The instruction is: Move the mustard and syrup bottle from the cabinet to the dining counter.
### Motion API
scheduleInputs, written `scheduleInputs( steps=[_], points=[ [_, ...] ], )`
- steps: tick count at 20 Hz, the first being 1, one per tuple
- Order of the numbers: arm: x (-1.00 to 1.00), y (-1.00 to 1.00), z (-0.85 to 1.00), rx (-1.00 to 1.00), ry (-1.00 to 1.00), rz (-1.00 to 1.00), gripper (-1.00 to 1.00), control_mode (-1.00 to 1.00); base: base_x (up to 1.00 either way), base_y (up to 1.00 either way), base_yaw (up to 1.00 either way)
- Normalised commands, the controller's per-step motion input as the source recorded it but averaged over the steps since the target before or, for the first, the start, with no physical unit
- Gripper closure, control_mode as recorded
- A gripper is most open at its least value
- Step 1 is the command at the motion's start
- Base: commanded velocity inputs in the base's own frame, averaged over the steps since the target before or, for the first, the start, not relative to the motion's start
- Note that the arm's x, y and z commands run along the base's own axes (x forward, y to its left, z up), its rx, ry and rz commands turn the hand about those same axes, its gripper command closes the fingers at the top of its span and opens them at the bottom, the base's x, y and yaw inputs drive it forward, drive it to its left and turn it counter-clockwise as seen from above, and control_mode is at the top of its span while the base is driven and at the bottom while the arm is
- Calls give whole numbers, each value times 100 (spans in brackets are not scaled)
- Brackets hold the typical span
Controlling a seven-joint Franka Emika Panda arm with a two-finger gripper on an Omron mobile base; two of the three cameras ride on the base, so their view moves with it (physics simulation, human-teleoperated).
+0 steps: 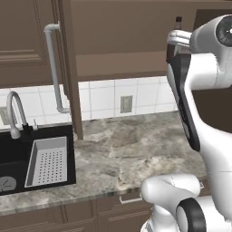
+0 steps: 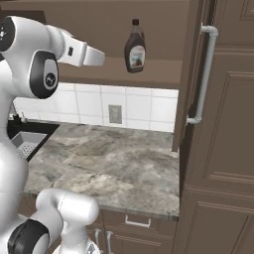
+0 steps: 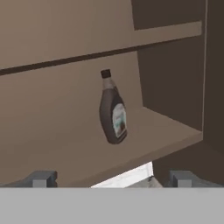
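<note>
A: Where is the syrup bottle [image 3: 112, 109]?

B: It stands upright on the lower shelf of the open cabinet [image 2: 163, 69], alone. The gripper [image 3: 111, 178] is in front of it, well apart, with the fingers wide apart and nothing between them.

A: How will it handle?

B: I think it is stiff plastic, smooth, rather heavy at the bottom. Better to hold the wide body below the neck.

A: And the views?

B: The left base view shows a black sink [image 1: 18, 158]; the hand view shows 2 shelves.
</note>
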Motion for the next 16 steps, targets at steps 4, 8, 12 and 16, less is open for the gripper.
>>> scheduleInputs(
  steps=[4,8,12,16],
  points=[
    [38,-9,15,-9,0,-2,-100,-100,0,0,0],
    [41,-3,11,-6,3,-6,-100,-100,0,0,0],
    [45,-8,1,-1,6,-8,-100,-100,0,0,0],
    [41,-21,0,0,7,-9,-100,-100,0,0,0]
  ],
)
